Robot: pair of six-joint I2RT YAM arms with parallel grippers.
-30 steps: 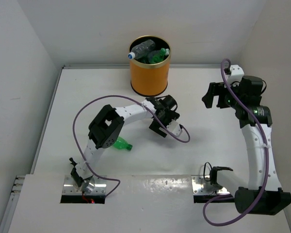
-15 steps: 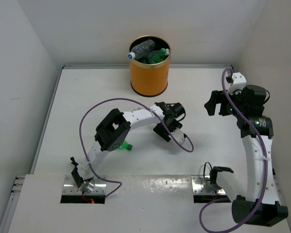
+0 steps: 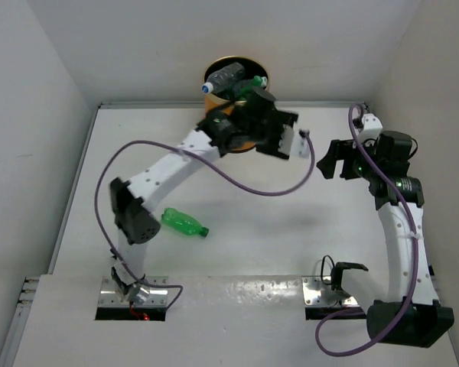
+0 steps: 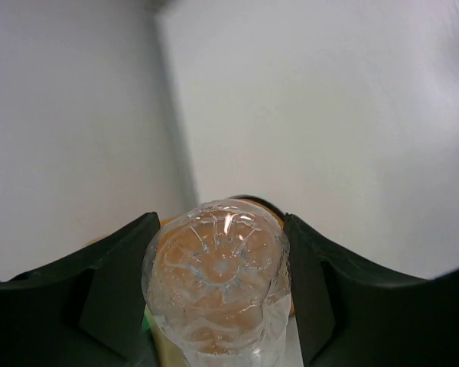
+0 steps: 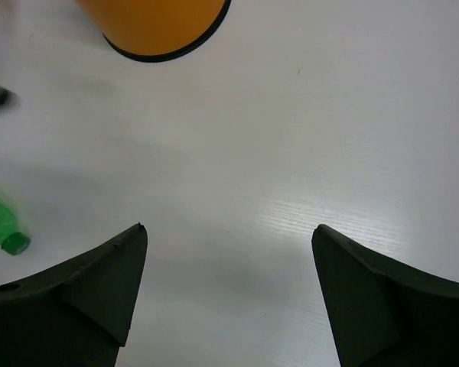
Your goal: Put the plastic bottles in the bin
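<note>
My left gripper (image 3: 254,103) is up at the orange bin (image 3: 237,60), shut on a clear plastic bottle (image 4: 218,275). The bottle's ribbed base faces the left wrist camera, and orange shows behind it. A clear bottle with a blue cap (image 3: 220,78) and a green one (image 3: 249,84) stick out of the bin's top. Another green bottle (image 3: 183,223) lies on the table near the left arm's base, and the right wrist view catches it at its left edge (image 5: 0,229). My right gripper (image 3: 333,160) hangs open over bare table, right of the bin (image 5: 157,23).
White walls close in the table on the left, back and right. The bin stands against the back wall. A purple cable (image 3: 252,183) loops from the left arm over the table's middle.
My left arm has swung from the table's middle up to the bin, and its jaws have closed on the clear bottle. The right arm has hardly shifted.
</note>
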